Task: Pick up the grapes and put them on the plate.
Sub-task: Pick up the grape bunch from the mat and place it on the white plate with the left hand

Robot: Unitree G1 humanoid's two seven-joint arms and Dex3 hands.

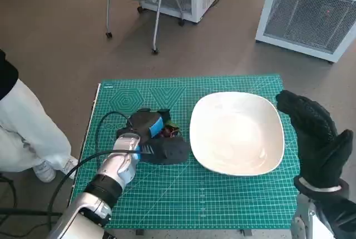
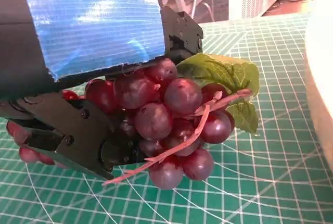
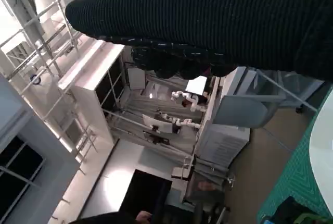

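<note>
Fingers [image 2: 78, 135] of the left hand [image 1: 149, 128] close around the grapes [image 2: 166, 120], low over the surface [image 1: 183, 194]; carrying them to the plate [image 1: 236, 133] beside remains. Right hand [image 1: 314, 133] hangs empty, fingers apart.

grapes [image 2: 166, 125]: dark red, pink stem, green leaf
plate [image 1: 238, 133]: plain white
mat [image 1: 183, 189]: green, pale grid lines
left hand [image 1: 149, 125]: black, blue tape
right hand [image 1: 314, 133]: black knit
</note>
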